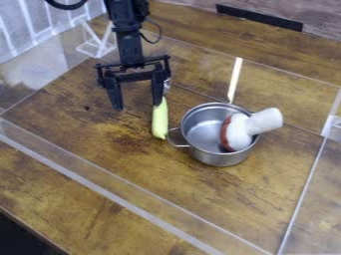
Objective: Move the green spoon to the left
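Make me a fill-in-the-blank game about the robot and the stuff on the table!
1. The spoon's handle is the color ____.
2. The white mushroom-like thing sits in the silver ____.
3. The robot's gripper is ____, not shut.

Missing words: green; pot; open.
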`<state>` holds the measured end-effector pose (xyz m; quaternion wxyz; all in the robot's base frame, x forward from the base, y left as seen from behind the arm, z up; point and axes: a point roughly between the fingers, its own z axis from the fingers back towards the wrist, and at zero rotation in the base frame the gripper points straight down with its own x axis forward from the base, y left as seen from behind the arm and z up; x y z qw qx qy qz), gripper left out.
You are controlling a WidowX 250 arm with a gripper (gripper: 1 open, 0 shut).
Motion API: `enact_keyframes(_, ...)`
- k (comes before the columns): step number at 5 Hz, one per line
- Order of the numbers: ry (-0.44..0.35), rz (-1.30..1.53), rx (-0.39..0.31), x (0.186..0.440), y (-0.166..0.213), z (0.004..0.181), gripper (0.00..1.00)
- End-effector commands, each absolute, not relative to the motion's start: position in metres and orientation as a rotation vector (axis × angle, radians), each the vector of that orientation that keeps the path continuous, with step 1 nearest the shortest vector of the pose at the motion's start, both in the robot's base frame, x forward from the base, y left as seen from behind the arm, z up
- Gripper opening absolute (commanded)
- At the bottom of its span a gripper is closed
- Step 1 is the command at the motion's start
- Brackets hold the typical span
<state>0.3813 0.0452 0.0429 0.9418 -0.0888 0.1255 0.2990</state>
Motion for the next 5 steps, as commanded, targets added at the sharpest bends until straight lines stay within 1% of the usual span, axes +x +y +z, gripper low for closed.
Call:
enact_keyframes(1,0.216,0.620,-0.186,0.390,0.040,0.050,1.00)
enact_keyframes(2,0.229,0.668,-0.190,0.392,0.046,0.041,1.00)
enact_keyframes(3,0.244,0.636,-0.182,0.400,0.047,0.039,1.00)
enact_keyframes(4,0.259,0.602,-0.173,0.407,0.047,0.038,1.00)
enact_keyframes(5,0.274,0.582,-0.167,0.408,0.041,0.040,1.00)
